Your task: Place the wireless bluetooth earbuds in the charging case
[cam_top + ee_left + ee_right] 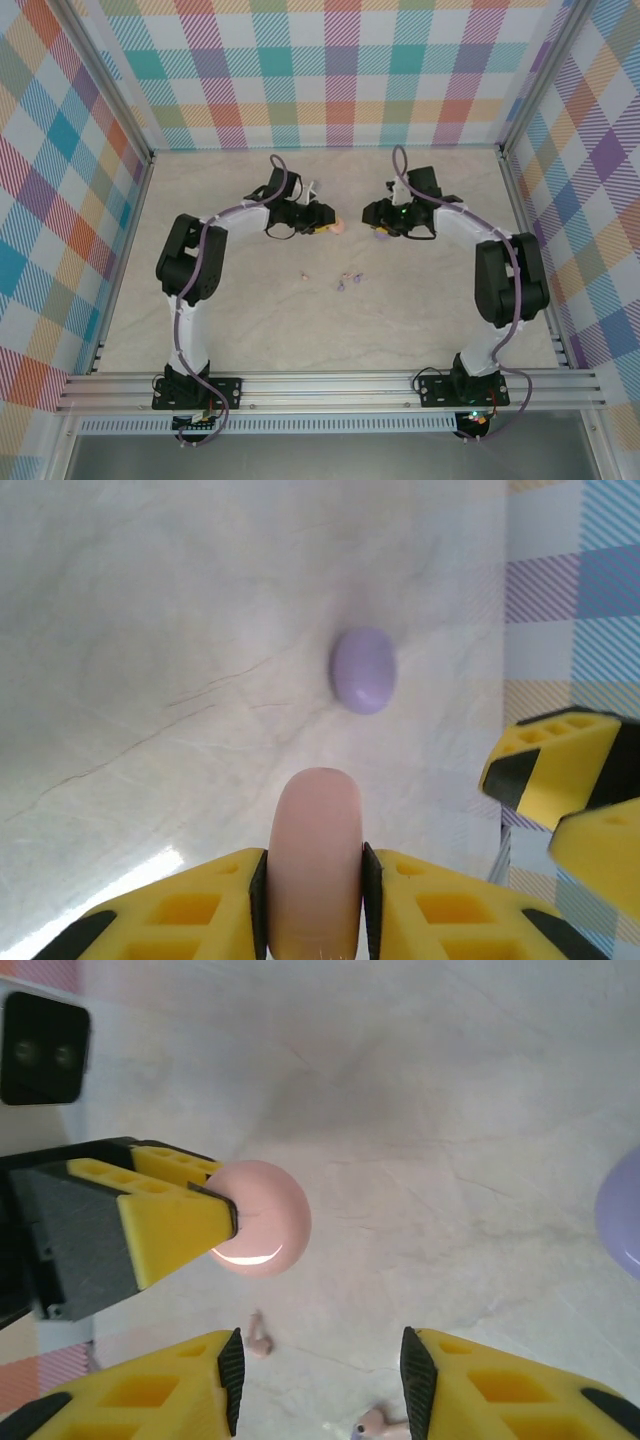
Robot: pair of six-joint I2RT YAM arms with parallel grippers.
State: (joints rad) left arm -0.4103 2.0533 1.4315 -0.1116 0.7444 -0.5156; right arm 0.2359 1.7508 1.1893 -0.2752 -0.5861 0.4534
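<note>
1. Several tiny earbuds (pixel 342 283) lie on the table (pixel 250 320), nearer than the grippers.
2. The left gripper (pixel 315 875) squeezes a round pink case (pixel 315 815).
3. The right gripper (pixel 320 1360) has its fingers apart, empty, beside a lilac case (pixel 622 1210).

pink case (pixel 262 1218): smooth glossy plastic. lilac case (pixel 363 670): smooth, duller satin. table (pixel 150 680): marble-look, slight sheen. left gripper (pixel 315 880) fingers (pixel 190 910): matt yellow plastic.

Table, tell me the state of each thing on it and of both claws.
Left claw: shut on pink case.
Right claw: open, empty.
Pink case: closed, held on edge.
Lilac case: closed, flat on table.
Earbuds: loose on table, outside both cases.
</note>
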